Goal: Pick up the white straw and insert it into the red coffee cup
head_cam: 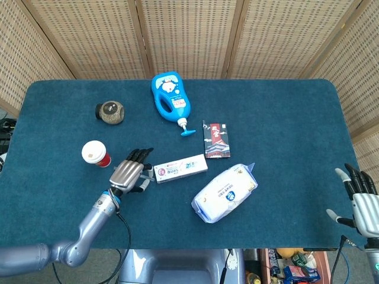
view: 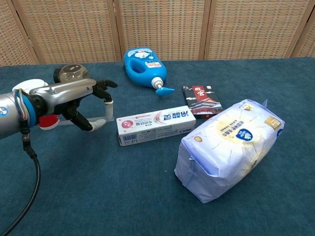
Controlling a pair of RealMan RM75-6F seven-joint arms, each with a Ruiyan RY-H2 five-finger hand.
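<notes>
White straw [view: 82,119], thin, horizontal

Table [head_cam: 284,106] covered in dark teal cloth with rounded far corners, filling most of the head view; woven rattan screen panels [head_cam: 189,35] in pale wood frames stand behind the far edge and angle in at left and right; the same panels [view: 162,27] span the back of the chest view; light even, soft shadows; clutter below near right edge, too small to tell.

Head view high, straight down over the whole table [head_cam: 284,118]; chest view low, close, same clutter.
</notes>
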